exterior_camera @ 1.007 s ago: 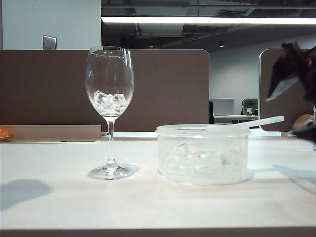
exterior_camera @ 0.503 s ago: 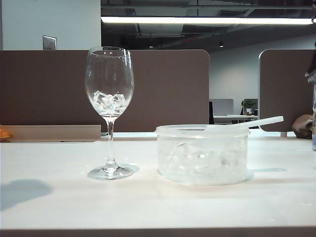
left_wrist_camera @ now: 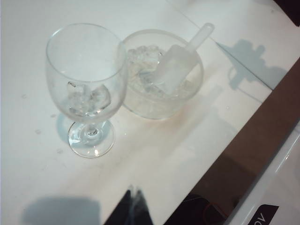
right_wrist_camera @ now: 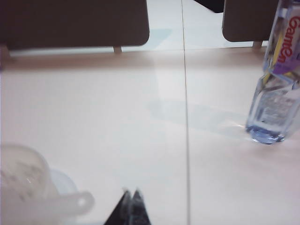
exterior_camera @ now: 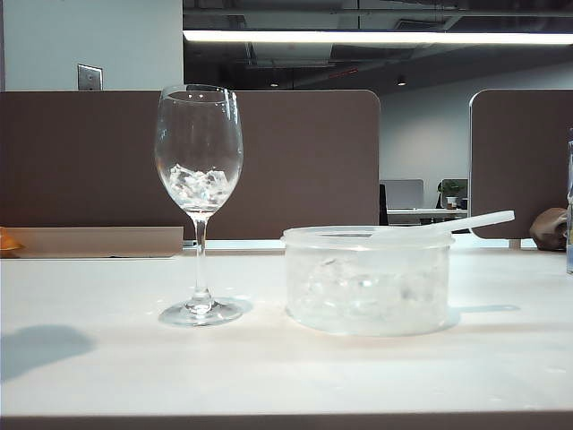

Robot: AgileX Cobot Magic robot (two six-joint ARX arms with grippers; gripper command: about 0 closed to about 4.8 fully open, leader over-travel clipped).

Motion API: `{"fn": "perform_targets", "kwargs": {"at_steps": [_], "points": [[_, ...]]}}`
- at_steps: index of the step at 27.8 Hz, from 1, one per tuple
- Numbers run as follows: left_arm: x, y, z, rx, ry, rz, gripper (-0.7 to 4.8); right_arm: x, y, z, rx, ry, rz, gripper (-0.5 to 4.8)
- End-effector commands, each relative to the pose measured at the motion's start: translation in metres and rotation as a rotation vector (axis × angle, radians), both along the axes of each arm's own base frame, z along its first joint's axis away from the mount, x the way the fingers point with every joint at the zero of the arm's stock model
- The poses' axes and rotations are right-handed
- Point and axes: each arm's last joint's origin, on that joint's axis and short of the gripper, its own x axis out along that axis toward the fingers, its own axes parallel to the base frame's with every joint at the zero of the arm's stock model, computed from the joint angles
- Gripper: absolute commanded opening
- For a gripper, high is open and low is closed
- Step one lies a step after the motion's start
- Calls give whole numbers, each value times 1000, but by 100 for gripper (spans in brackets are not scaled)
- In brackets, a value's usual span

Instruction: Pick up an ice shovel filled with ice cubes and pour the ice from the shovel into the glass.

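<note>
right gripper (right_wrist_camera: 131, 202): jaws are seen closed tip to tip, nothing held between them. it is held high above the tabletop (right_wrist_camera: 117, 117), well clear of the ice shovel (right_wrist_camera: 70, 206) handle. left gripper (left_wrist_camera: 132, 206): only dark jaw tips are seen, drawn together with nothing between them, held high above the tabletop, well away from the foot of the glass (left_wrist_camera: 86, 89). neither gripper is seen in the exterior view.

landmark taken: the tub (exterior_camera: 367, 279), round, translucent, standing on the tabletop.

- the ice shovel is laid across the rim of the tub, scoop end over the tub's inside, handle projecting past the rim on the side away from the glass. in the left wrist view the scoop is seen resting on the ice in the tub; whether ice sits inside the scoop cannot be told.
- ice cubes (exterior_camera: 363, 291) are seen heaped inside the tub.
- the glass is stood upright just beside the tub, on its left in the exterior view, apart from it. a small heap of ice cubes is seen in the bottom of the bowl.
- a clear water bottle (right_wrist_camera: 276, 89) with a printed label is stood upright well apart from the tub, on the shovel-handle side.
- brown partition panels (exterior_camera: 295, 161) are seen behind the tub, beyond the tabletop's far edge.
</note>
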Motion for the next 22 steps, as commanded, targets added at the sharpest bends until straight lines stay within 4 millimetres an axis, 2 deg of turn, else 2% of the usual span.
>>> {"fn": "perform_targets", "kwargs": {"at_steps": [1, 7, 13, 22], "points": [[0, 0, 2, -7, -18, -5, -3, -5, -2, -2, -140, 20, 10, -6], [0, 0, 2, -7, -18, -5, -2, -18, -7, -8, -183, -3, 2, -6], [0, 0, 2, -7, -18, -5, -2, -33, -10, -23, -173, -33, -10, -5], [0, 0, 2, -7, -18, -5, -2, -44, -10, -47, -66, -19, -3, -6]]}}
